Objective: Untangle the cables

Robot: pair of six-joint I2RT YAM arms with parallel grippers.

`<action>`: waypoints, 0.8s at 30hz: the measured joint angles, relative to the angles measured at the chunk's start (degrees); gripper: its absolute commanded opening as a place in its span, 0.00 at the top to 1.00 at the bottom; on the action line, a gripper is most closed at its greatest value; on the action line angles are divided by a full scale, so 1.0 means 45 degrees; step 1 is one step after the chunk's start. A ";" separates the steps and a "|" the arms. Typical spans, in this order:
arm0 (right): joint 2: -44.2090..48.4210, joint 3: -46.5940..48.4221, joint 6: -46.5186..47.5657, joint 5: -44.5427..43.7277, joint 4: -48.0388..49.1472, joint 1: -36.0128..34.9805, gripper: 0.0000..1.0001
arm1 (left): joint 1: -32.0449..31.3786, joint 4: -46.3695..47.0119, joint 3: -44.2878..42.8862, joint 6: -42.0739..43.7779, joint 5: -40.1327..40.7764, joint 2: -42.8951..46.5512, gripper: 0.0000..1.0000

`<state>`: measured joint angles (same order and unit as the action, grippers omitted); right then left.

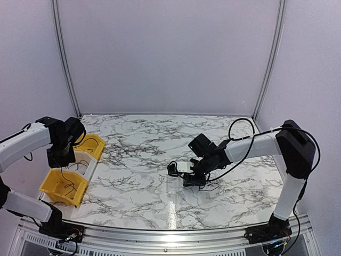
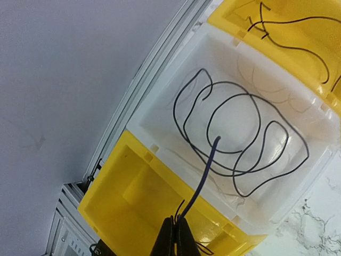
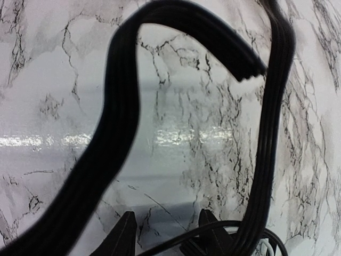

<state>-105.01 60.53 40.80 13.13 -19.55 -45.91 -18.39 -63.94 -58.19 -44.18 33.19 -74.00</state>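
My left gripper (image 2: pixel 178 228) is shut on a thin dark blue wire (image 2: pixel 205 176). The wire's free end hangs over a white bin (image 2: pixel 160 96). A black cable (image 2: pixel 234 138) lies looped in that bin. In the top view the left gripper (image 1: pixel 59 159) hovers over the bins at the table's left edge. My right gripper (image 3: pixel 168 232) is open, low over the marble. A thin black cable (image 3: pixel 176 244) crosses between its fingertips. A flat black ribbon cable (image 3: pixel 114 138) loops close to the lens. In the top view the right gripper (image 1: pixel 189 173) is at the cable clump (image 1: pixel 178 169), centre-right.
Two yellow bins (image 1: pixel 91 144) (image 1: pixel 64 186) flank the white bin (image 1: pixel 85 162). The far yellow bin (image 2: pixel 298 32) holds a black wire, and the near one (image 2: pixel 133 186) lies under my left fingers. Loose thin wires (image 1: pixel 213 186) trail right of the clump. The table rail (image 1: pixel 160 234) runs along the front.
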 measured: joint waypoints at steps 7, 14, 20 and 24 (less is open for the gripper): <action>0.0000 0.0000 0.0058 0.0083 0.0000 0.0000 0.59 | -0.0024 -0.0228 0.1739 -0.2259 -0.0709 0.0238 1.00; 0.0005 0.0000 0.0194 0.0160 0.0000 0.0000 0.58 | -0.0024 -0.0267 0.1904 -0.4862 -0.0748 0.0257 1.00; 0.0005 -0.0005 0.0243 0.0165 0.0005 0.0000 0.58 | 0.0063 -0.0209 0.2025 -0.6640 -0.0743 0.0680 1.00; 0.0010 -0.0005 0.0253 0.0160 0.0005 0.0000 0.58 | 0.0389 0.0029 0.2579 -0.7470 -0.0801 0.1481 0.94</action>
<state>-104.97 60.51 41.93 13.85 -19.53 -45.91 -16.64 -63.81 -46.59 -77.80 29.58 -67.33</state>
